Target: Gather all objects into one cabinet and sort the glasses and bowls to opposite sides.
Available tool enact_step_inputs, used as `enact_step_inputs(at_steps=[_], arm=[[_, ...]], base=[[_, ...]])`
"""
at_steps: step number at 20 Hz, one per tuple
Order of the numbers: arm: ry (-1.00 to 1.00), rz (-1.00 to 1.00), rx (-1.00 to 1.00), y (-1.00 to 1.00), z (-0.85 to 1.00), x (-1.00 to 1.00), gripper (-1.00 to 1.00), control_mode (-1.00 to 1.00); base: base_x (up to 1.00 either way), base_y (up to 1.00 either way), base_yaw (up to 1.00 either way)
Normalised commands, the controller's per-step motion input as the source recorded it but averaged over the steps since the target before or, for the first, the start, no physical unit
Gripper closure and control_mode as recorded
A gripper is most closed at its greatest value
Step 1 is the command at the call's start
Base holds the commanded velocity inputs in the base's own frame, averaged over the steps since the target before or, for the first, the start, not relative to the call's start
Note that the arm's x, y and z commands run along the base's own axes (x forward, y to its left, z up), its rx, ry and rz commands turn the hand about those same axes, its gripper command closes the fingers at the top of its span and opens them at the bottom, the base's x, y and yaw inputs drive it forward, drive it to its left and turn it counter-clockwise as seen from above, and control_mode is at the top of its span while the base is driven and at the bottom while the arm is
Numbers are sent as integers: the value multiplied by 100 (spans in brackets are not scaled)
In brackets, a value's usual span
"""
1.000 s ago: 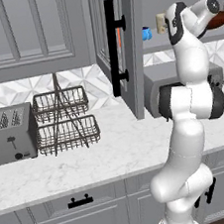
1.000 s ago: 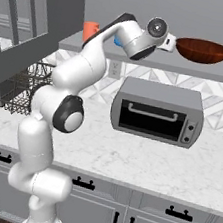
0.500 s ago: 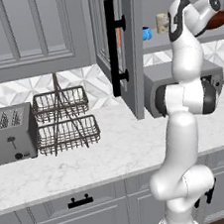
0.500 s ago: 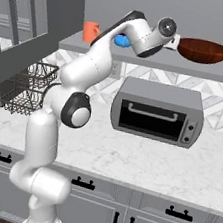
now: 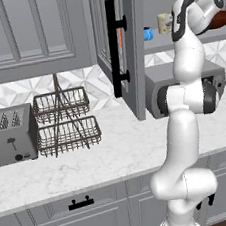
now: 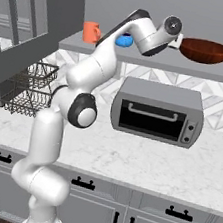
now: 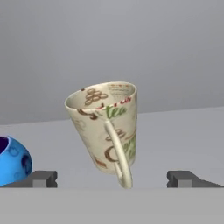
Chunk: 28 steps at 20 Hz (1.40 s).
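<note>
Claw (image 7: 112, 178) fingers are seen spread wide in the hand view, nothing between them — the mug (image 7: 107, 127) stands free just ahead, its handle turned toward the camera. It looks tilted there, though that may be the roll of the hand and cannot be settled. The claw is judged open and empty, level with the shelf (image 6: 200, 71) of the cabinet.

Just beside the mug, to its left in the hand view, the blue cup (image 7: 12, 159) is seen on the same shelf. From the right base view the orange cup (image 6: 91, 31) stands at the shelf's left end, the blue cup (image 6: 123, 40) near it behind the arm, and the bowl (image 6: 205, 51) well apart toward the right end. The mug (image 5: 162, 23) is caught in the left base view between the blue cup and the bowl, near the wrist.

Gathering is judged done as far as can be seen — all four pieces are on one shelf. The sorting is judged nearly done: cups to the left, bowl to the right. Whether the mug needs moving closer to the other cups cannot be told. The door (image 5: 115, 49) is open.
</note>
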Motion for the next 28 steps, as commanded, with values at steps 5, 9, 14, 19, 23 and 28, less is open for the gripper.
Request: enact_step_inputs(at_steps=[5,9,14,19,23,28], arm=[[0,0,0,1,-15,22,-100,-100],[0,0,0,0,-15,14,100,-100],[0,0,0,0,-3,2,100,-100],[0,0,0,0,0,1,100,-100],[0,0,0,0,0,-10,100,-100],[-2,0,0,0,-2,-52,100,-100]], base=[[0,0,0],[0,0,0],[0,0,0],[0,0,0],[0,0,0],[0,0,0]])
